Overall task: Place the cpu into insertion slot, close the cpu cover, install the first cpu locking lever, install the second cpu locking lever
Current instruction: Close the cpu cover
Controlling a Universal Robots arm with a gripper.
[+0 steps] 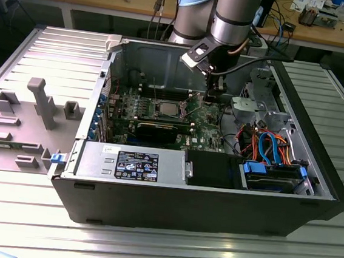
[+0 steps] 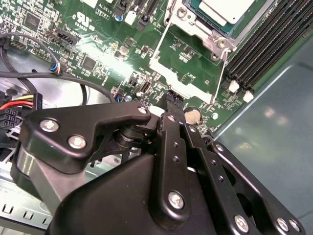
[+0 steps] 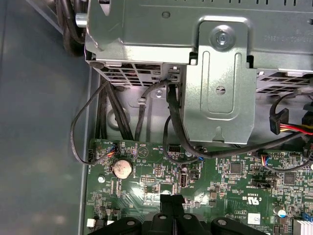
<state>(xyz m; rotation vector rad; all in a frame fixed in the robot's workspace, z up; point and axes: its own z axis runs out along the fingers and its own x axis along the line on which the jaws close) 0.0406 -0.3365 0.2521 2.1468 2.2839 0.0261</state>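
The tool (image 1: 213,98) hangs inside the open computer case (image 1: 213,209) on the bench (image 1: 148,249). Its fingers are drawn together with nothing between them, and the tip is low over the green motherboard (image 2: 98,44). Just ahead of the tip, the cpu cover (image 2: 164,68), a thin silver frame with board showing through its square window, is swung open toward the tool. Whether they touch I can't tell. Beyond it the cpu (image 2: 226,9), flat with a dull silver-grey top, lies in the silver-rimmed insertion slot (image 2: 195,27). A coin battery (image 3: 122,169) sits near the tip.
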